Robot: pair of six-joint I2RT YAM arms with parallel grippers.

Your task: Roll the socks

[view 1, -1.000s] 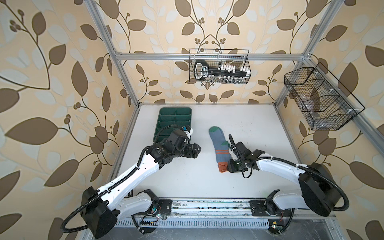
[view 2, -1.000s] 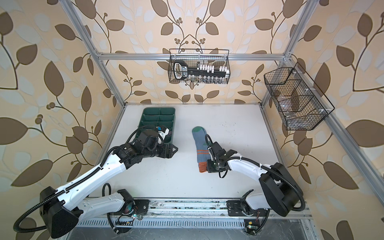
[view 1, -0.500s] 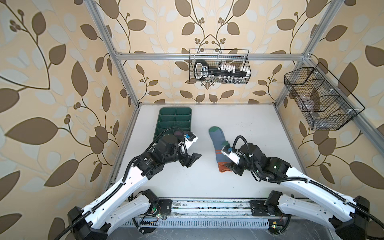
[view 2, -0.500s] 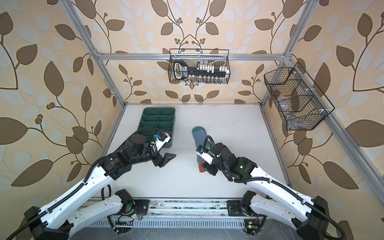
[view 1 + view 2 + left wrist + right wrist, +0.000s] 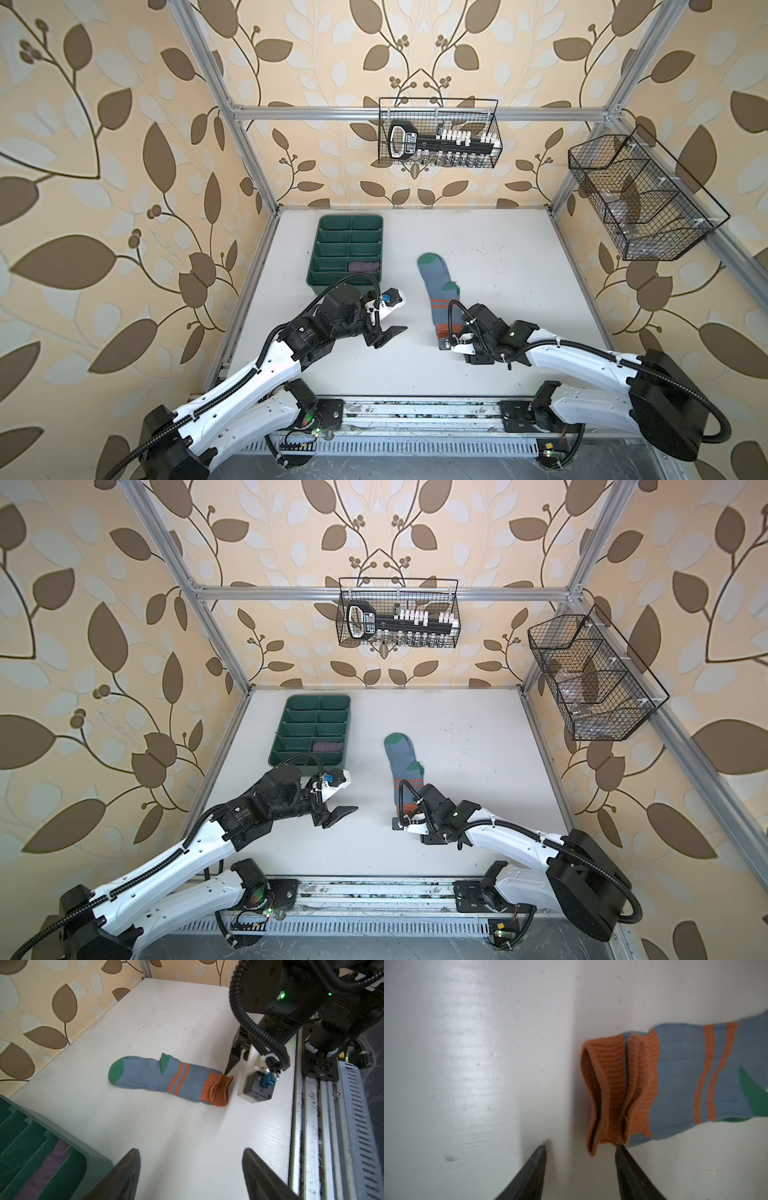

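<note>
Grey-blue ribbed knit sock (image 5: 437,286) (image 5: 402,764) (image 5: 145,1076) (image 5: 685,1076), with a green toe, a green heel, two orange stripes and an orange cuff, lies flat and unrolled on the white table (image 5: 507,266) (image 5: 465,746). It is well to the side of the green divided plastic tray (image 5: 332,249) (image 5: 299,729) (image 5: 97,1159), on the right arm's side of it. Its toe is level with the tray's middle rows and its cuff reaches past the tray's near end. Inside the tray a bundled purple knit sock (image 5: 365,266) (image 5: 328,746) (image 5: 47,1169) fills one compartment, in the column nearer the grey-blue sock and one row in from the tray's near end. The left gripper (image 5: 390,336) (image 5: 338,814) (image 5: 191,1153) hovers just off the tray's near end, on the corner towards the grey-blue sock. Its jaws are spread wide with nothing between them, and it points across bare table at the sock. The right gripper (image 5: 581,1147) is down at the orange cuff, farther from the tray than the sock itself, with its jaws parted. One dark fingertip (image 5: 619,1148) (image 5: 229,1066) touches the edge of the folded cuff. The other fingertip (image 5: 542,1147) rests on bare table, and only a corner of the cuff lies between them, unclamped.
</note>
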